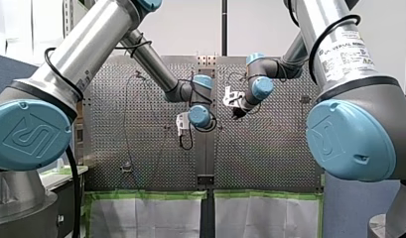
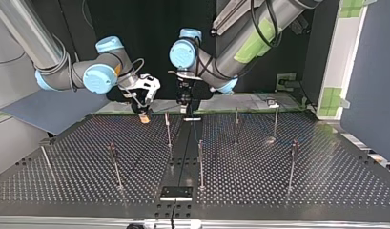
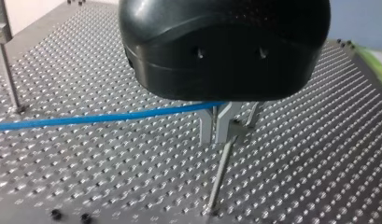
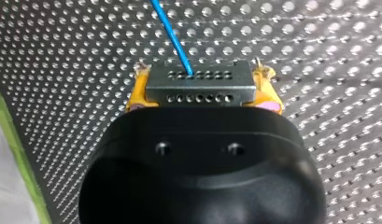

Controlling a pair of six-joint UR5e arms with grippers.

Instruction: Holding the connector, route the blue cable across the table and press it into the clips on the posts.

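**Blue cable held at both ends above the perforated desk**

Grey metal makes up the one connector point(image 4: 198, 79), a small block with two rows of holes. It sits crosswise in my right end effector point(image 4: 202, 93), clamped between two yellow pads point(image 4: 138, 91) that press on its short ends. One blue cable point(image 4: 172, 35) leaves the upper row of holes and runs away over the desk.

In the left wrist view the same cable point(image 3: 100, 117) stretches taut above the desk and passes in at the root of my left end effector point(image 3: 215, 137). Its two metal fingers point(image 3: 206, 128) are closed on the cable, with only a thin slit left between them. One post point(image 3: 220, 172) rises just beside those fingers.

The top view shows seven thin posts point(image 2: 200, 162) standing upright on the desk point(image 2: 326, 181), spread apart across it. Both end effectors hang near the desk's far edge, close to each other around its middle.

In the front view, a white label point(image 1: 347, 52) on my right arm point(image 1: 334, 29) reads "UNIVERSAL"; the words after it are too small to make out. The two large blue joint caps point(image 1: 29, 134) nearest the camera each carry an embossed logo.
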